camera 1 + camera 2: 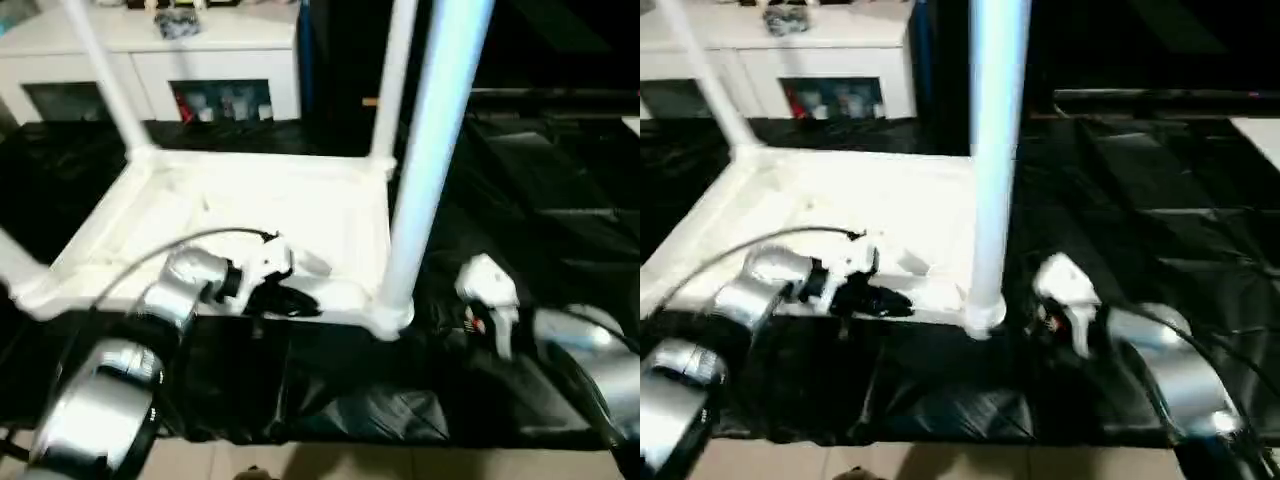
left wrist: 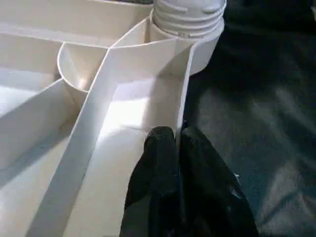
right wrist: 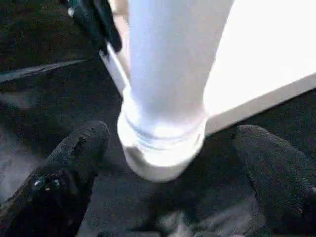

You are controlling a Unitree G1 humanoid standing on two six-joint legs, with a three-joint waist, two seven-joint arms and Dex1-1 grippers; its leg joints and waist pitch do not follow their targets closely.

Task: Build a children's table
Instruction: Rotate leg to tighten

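Note:
The children's table lies upside down on the black drape, its ribbed white top (image 1: 250, 200) facing up and several legs standing in the corner sockets. The near right leg (image 1: 430, 150) rises tall from its socket (image 2: 187, 24). My left gripper (image 1: 285, 300) is shut on the thin near rim of the top (image 2: 183, 89), one black finger on each side of the wall. My right gripper (image 1: 478, 322) is open beside the base of the near right leg (image 3: 165, 148), which sits between the spread fingers (image 3: 79, 148) without touching them.
The black-draped work surface (image 1: 540, 180) stretches to the right of the table. Behind it stands a white cabinet (image 1: 150, 60) with glass doors. The drape's front edge and light floor tiles (image 1: 300, 460) are just below my forearms.

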